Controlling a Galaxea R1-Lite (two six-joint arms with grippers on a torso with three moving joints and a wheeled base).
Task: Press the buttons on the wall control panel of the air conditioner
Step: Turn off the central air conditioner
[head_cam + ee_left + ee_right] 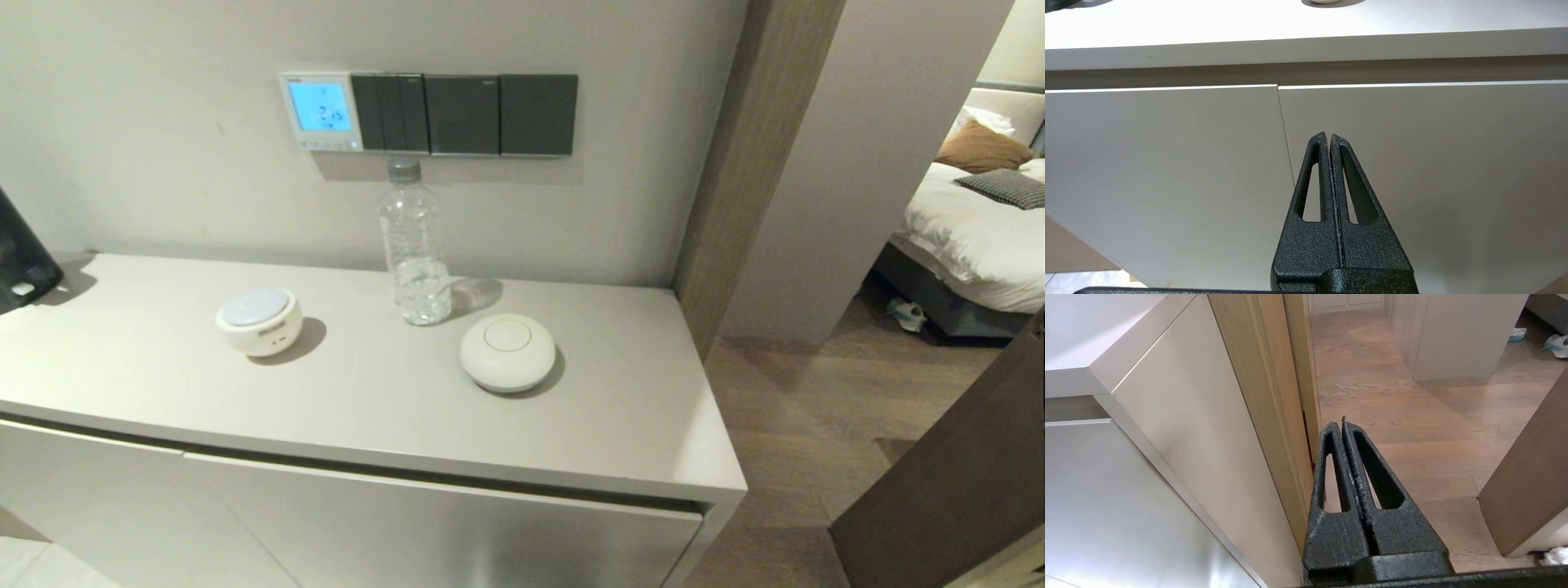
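While neither arm is showing in the head view, both are sitting low, below the bench (571,441): the left gripper (1329,136) is pointing at the cabinet doors (1167,163) under the bench top, fingers pressed together and holding nothing, and the right gripper (1342,424) is hanging by the bench's end panel over the wooden floor (1412,416), fingers also closed flat and empty. Closed fingers are probably making a narrow tip for poking small keys, though that is a guess. Nothing is being pressed yet. The air conditioner's wall control panel (320,110) is sitting on the wall above the bench, at the left end of a row of dark grey switch plates (465,114), its screen glowing light blue with digits that are hard to read. The buttons (326,144) are running along the panel's bottom edge, too small to count or tell apart. A clear water bottle (414,245) is standing on the bench right below the switch row, near the reach path up to the panel, so an arm is likely needing to come in from the left of it. Two round white devices (260,320) (507,351) are lying nearer the front edge. A dark object (20,253) at the far left is being cut off by the frame edge.
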